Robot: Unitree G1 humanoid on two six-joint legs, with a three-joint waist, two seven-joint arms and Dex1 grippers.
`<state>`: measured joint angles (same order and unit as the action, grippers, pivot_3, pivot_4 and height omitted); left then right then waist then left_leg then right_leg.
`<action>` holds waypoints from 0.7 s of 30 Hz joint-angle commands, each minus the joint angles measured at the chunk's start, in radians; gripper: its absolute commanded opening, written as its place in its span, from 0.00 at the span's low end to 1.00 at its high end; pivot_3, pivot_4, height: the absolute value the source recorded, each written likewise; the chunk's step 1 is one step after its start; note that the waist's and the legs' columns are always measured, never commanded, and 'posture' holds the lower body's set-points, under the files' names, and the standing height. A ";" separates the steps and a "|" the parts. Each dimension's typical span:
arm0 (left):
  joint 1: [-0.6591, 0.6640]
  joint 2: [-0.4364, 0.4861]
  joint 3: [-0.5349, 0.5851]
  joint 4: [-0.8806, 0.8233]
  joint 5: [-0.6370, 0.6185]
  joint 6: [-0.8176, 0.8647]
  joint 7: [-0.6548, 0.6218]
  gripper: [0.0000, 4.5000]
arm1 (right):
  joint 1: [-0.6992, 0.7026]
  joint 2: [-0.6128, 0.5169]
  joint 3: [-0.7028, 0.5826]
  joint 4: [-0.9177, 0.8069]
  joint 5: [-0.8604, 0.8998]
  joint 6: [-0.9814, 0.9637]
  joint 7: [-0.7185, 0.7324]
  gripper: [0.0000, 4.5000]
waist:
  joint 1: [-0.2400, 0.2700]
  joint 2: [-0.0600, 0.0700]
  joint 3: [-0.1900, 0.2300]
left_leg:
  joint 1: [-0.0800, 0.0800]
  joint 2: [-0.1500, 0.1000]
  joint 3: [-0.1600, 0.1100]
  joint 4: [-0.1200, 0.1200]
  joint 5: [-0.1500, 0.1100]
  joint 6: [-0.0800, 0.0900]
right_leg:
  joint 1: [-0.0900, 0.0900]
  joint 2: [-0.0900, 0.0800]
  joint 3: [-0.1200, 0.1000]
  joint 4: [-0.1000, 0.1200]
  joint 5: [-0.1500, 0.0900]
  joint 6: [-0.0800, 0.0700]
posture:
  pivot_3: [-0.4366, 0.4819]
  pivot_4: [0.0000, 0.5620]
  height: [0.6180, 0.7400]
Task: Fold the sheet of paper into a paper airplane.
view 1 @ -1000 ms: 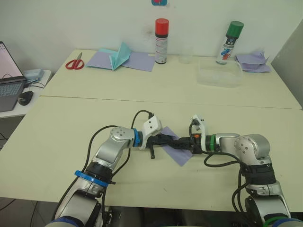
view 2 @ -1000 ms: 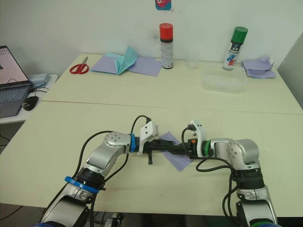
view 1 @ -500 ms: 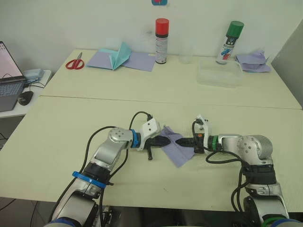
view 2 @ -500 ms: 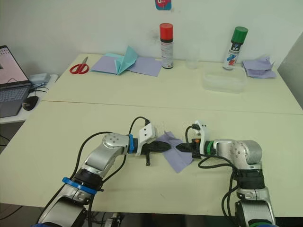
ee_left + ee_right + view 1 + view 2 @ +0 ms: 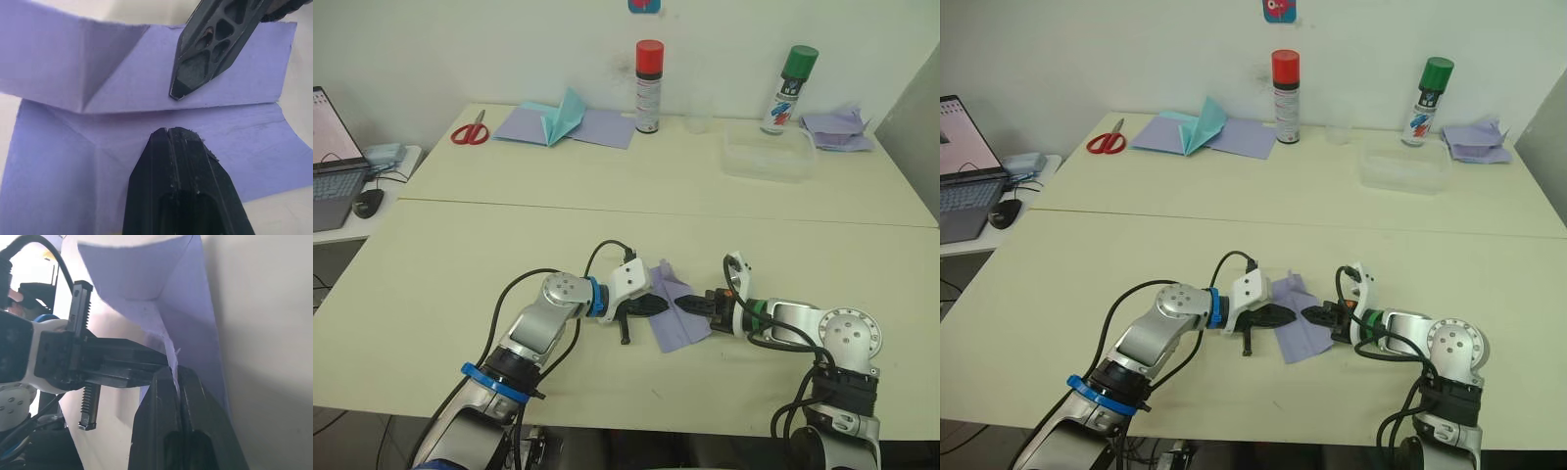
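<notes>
Tools [image 5: 660, 305] apart — sheet of paper [image 5: 674, 315] half-hidden

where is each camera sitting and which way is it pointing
Left and right eye views: on the head, looking forward and down over the table; both arms show, left gripper and right gripper meeting at the sheet of paper.
Left wrist view: along its shut fingers onto the creased sheet, the right gripper opposite.
Right wrist view: along its fingers, shut on the sheet's edge, facing the left gripper.
All four share the sheet.
</notes>
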<state>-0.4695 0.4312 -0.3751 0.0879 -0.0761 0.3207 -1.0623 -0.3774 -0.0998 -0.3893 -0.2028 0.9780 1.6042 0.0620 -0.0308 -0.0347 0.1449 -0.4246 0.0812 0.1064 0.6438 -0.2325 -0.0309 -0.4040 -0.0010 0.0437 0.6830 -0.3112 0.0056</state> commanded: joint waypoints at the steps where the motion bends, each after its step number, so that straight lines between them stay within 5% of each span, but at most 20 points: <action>1: 0.001 0.024 -0.027 0.039 0.039 0.022 0.001 0.00 | -0.007 -0.035 -0.041 -0.019 0.037 0.010 -0.049 0.00 | 0.000 0.000 0.000 | 0.000 0.000 0.000 0.000 0.000 0.000 | 0.000 0.000 0.000 0.000 0.000 0.000 | 0.48 0.27 1.00; 12: -0.041 0.048 -0.033 0.107 0.045 -0.051 -0.042 0.00 | -0.006 -0.237 0.034 0.003 0.074 0.010 0.057 0.00 | -0.001 0.001 0.000 | 0.001 -0.001 0.000 0.001 0.000 0.001 | 0.001 0.002 0.001 0.000 0.001 0.001 | 0.48 0.27 1.00; 21: -0.076 0.038 -0.045 0.166 0.063 -0.106 -0.052 0.00 | 0.082 -0.264 0.081 -0.048 0.172 0.010 0.058 0.00 | 0.000 0.000 -0.001 | 0.001 -0.001 -0.001 0.001 0.000 0.001 | 0.001 0.002 0.001 0.000 0.001 0.002 | 0.48 0.27 1.00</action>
<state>-0.5526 0.4575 -0.3925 0.2146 -0.0630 0.2088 -1.1217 -0.3050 -0.3597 -0.3176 -0.2056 1.1015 1.6059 0.1234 -0.0306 -0.0342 0.1444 -0.4241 0.0805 0.1058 0.6447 -0.2320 -0.0300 -0.4028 0.0010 0.0450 0.6835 -0.3101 0.0072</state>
